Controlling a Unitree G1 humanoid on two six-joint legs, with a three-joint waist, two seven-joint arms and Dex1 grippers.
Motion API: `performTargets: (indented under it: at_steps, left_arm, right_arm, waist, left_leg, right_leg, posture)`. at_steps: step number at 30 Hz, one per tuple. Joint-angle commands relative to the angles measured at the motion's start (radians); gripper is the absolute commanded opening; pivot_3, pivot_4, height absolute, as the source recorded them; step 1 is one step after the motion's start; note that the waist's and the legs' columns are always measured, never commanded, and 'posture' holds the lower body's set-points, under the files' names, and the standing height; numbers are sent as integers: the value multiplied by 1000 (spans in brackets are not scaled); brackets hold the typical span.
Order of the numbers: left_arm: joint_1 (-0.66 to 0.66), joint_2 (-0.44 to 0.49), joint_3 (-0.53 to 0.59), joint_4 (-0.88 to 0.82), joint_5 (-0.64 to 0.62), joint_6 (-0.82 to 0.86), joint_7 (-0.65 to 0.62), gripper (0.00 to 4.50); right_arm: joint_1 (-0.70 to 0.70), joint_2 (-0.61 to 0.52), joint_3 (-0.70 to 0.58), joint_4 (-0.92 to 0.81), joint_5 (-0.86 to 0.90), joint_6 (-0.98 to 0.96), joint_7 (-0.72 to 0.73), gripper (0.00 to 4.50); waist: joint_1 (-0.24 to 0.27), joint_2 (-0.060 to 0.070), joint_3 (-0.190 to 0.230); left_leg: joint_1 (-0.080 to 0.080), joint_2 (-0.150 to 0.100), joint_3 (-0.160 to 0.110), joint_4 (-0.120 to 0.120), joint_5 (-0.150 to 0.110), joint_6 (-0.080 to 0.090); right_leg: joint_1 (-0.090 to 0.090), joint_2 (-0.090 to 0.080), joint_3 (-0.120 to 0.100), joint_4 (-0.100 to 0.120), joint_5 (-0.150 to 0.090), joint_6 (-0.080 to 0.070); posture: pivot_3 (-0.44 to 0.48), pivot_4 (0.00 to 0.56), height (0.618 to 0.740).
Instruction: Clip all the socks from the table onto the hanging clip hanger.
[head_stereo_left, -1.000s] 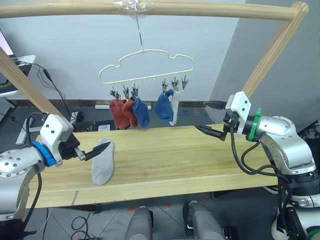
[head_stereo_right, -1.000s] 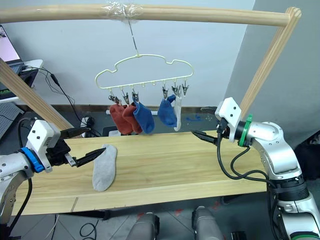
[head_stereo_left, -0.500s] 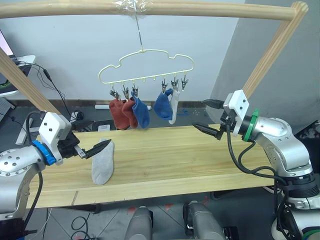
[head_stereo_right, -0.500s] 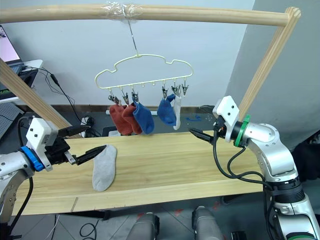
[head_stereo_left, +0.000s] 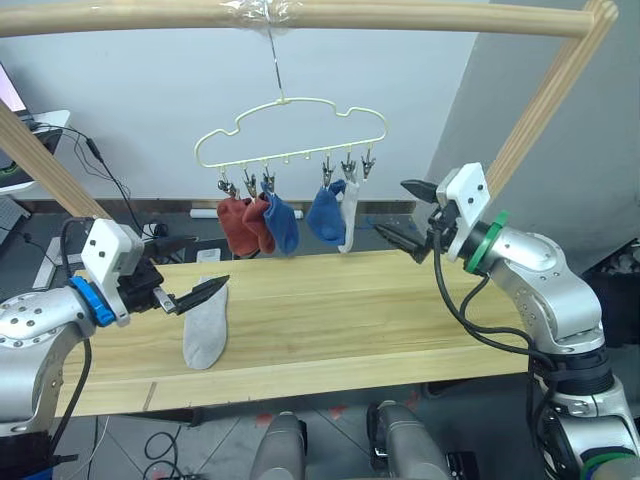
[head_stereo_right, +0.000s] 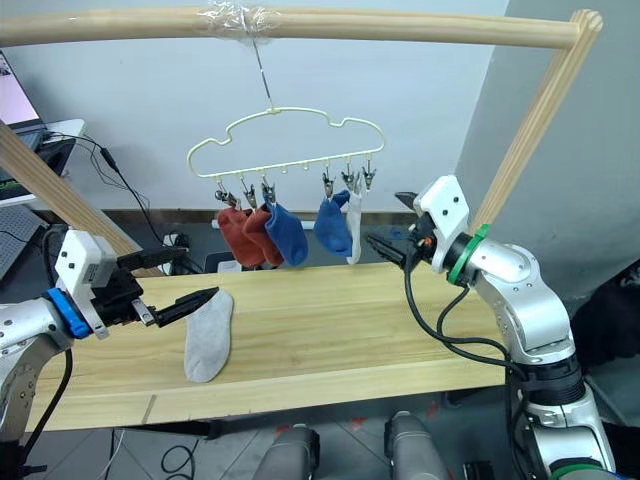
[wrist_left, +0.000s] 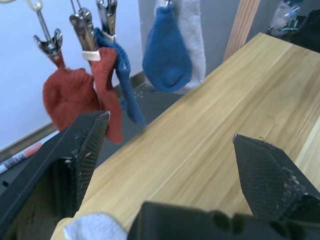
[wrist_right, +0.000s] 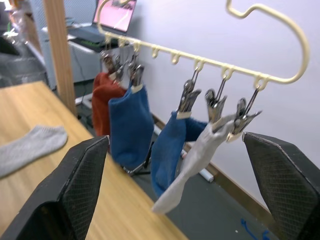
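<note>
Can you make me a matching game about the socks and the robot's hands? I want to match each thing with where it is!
Things:
1. grey sock
2. two rust red socks
3. left gripper
4. right gripper

Places:
A. open, raised near the clip hanger's end clip
B. lying flat on the table
C. open, raised above the sock on the table
D. clipped side by side at the hanger's left end

Pairs: 1-B, 2-D, 3-C, 4-A
</note>
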Motion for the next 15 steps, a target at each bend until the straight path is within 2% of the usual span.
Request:
performTargets:
  at_steps: [1,12,15]
  left_arm:
    - [-32,-6,1,-23,-20,-4,0,4500]
    - [-123,-43,-52,15,-6,-5,28,4500]
    - [-128,-51,-60,15,-4,-7,32,4500]
  right_arm:
    - [-22,14,-21,-50,5,33,-48,4478]
    - [-56,94,-11,-2,-16,67,-149,4478]
    - [-67,105,-9,17,-27,61,-168,3522]
  waist:
    - [0,0,5]
    - [-10,4,35]
    - [-15,4,38]
  left_leg:
    - [0,0,0,0,0,0]
    - [-1,0,0,-1,0,0]
    - [-2,0,-1,-2,0,1]
  right_leg:
    - [0,0,0,0,0,0]
    - [-1,0,0,0,0,1]
    - [-2,0,0,-1,0,0]
  posture:
    - [51,273,740]
    - [29,299,740]
    - [28,298,740]
